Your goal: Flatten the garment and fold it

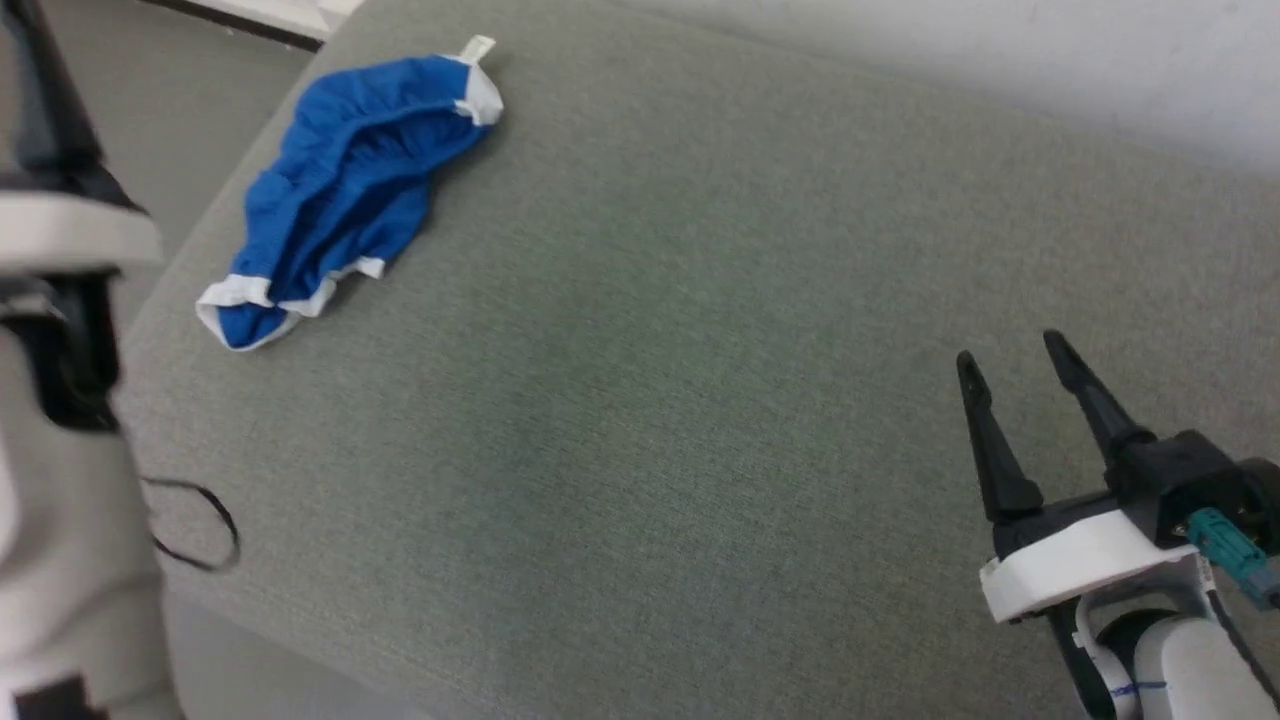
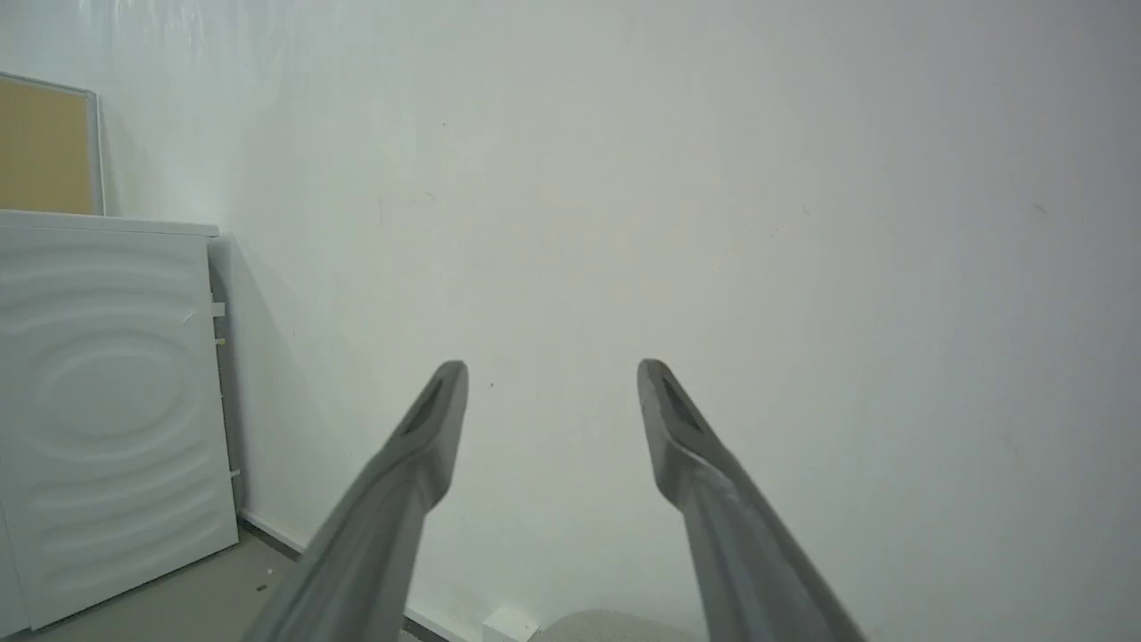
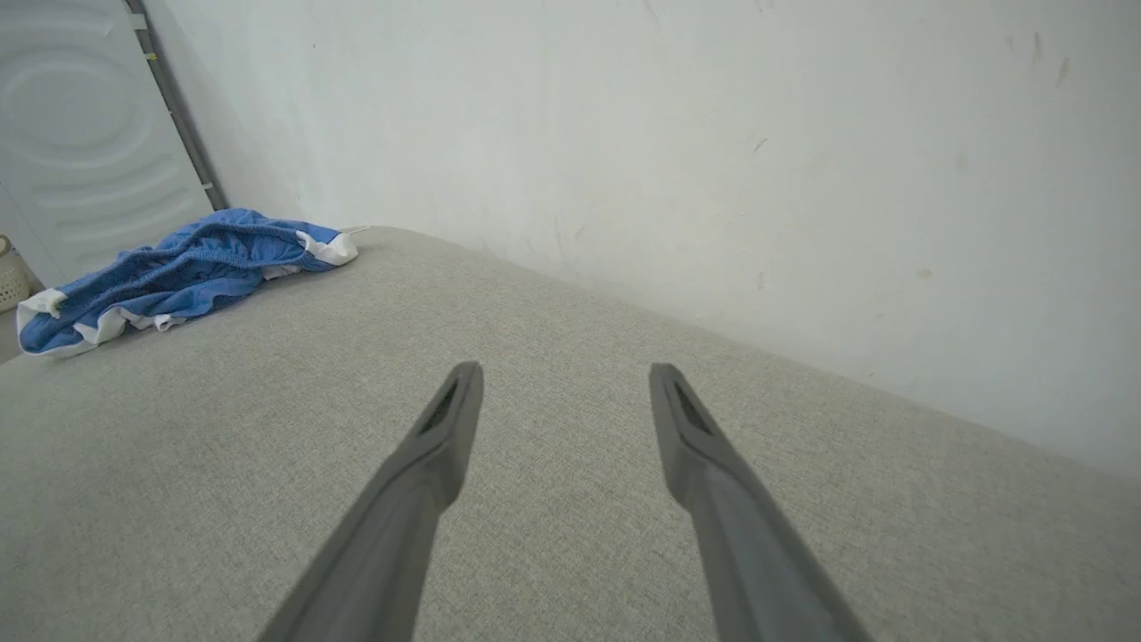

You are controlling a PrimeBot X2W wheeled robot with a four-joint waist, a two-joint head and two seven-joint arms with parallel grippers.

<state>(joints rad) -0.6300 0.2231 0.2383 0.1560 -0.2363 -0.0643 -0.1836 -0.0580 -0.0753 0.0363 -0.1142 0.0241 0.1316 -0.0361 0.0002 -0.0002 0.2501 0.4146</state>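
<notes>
Surface: we record a broad grey-green woven fabric cushion (image 1: 700, 400) with a rounded edge, set against a plain white painted wall (image 3: 713, 134).

Item 1: we list the garment (image 1: 345, 190), a small pair of bright blue soft fabric shorts with white trim. It lies crumpled and bunched at the far left corner of the cushion, close to the edge. Its gathered waistband runs along the middle of the heap, a white hem lies at the near end, and a small white fabric tag (image 1: 478, 47) sticks out at the far end.

Item 2: we note the right gripper (image 1: 1010, 352), two long dark fingers on a white mount, low at the near right of the cushion and well apart from the garment. Its fingers stand spread with nothing between them. A teal plastic connector (image 1: 1230, 545) sits on its wrist.

Item 3: we note the left gripper (image 2: 553, 374) aimed at the wall, fingers parted and empty. Its pale forearm (image 1: 60, 500) stands at the left edge of the head view.

Sundries: a thin black cable loop (image 1: 200, 530) beside that forearm; a white embossed cabinet (image 2: 107, 401) against the wall, with a tan framed board (image 2: 45, 147) above it.
</notes>
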